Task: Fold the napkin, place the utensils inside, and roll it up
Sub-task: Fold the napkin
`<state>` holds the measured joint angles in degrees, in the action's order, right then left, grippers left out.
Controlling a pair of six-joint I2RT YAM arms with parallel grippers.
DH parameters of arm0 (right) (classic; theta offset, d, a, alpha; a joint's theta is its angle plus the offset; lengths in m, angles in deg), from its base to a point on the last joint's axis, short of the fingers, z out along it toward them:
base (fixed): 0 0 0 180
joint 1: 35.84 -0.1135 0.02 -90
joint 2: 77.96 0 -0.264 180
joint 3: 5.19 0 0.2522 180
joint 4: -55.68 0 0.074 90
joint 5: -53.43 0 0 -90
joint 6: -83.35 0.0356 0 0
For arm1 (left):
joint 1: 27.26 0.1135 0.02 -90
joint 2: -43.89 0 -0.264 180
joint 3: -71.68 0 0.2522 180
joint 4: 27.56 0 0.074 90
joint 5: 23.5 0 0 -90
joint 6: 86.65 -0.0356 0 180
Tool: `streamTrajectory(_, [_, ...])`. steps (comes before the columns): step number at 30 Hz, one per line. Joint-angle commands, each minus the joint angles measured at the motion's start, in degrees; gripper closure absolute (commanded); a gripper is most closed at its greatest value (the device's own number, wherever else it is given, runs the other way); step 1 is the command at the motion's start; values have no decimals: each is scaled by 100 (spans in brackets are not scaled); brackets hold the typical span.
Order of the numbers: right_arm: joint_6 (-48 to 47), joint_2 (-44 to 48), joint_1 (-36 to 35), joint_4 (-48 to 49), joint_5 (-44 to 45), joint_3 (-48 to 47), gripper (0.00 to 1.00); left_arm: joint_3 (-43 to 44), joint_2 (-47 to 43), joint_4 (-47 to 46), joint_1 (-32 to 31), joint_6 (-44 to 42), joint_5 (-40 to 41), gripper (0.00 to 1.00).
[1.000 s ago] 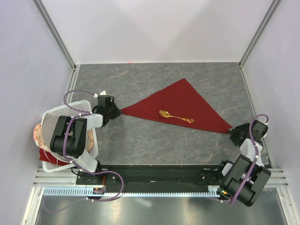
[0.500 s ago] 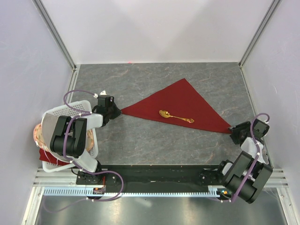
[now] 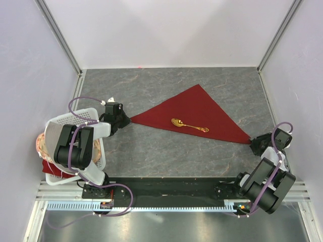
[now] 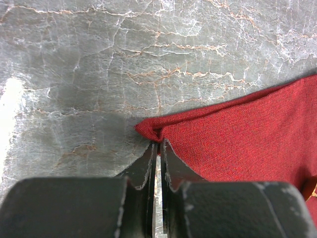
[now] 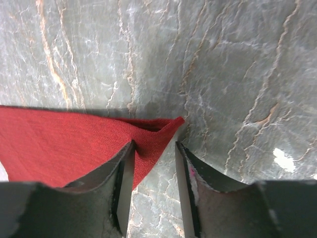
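Maroon napkin (image 3: 202, 113) looked soft and limp, best pinched at corners.
Left claw (image 4: 157, 145) gripped one corner; right claw (image 5: 153, 146) stood open at the other.

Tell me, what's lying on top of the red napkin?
A gold spoon lies on the napkin, near its middle, with its bowl pointing left. No other cutlery shows on it. Whether anything is tucked underneath cannot be seen, because the cloth covers it.

Left arm (image 3: 75, 145) and right arm (image 3: 266, 184): black jointed links with white shells, looped purple cables (image 3: 281, 124), and dark matt wedge-shaped fingers (image 4: 142, 171) with pale scuffed edges.
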<state>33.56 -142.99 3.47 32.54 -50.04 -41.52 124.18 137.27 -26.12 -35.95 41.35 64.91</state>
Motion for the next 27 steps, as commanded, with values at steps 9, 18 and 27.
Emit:
streamTrajectory(9, [-136, -255, 86, 358, 170, -81, 70, 125, 101, 107, 16, -258, 9, 92])
streamTrajectory(18, [-320, -537, 86, 745, 20, 7, 87, 142, 101, 115, 16, -267, 0, 92])
streamTrajectory(27, [-751, 60, 77, 666, -41, -169, 100, 151, 110, 124, 16, -275, 0, 93])
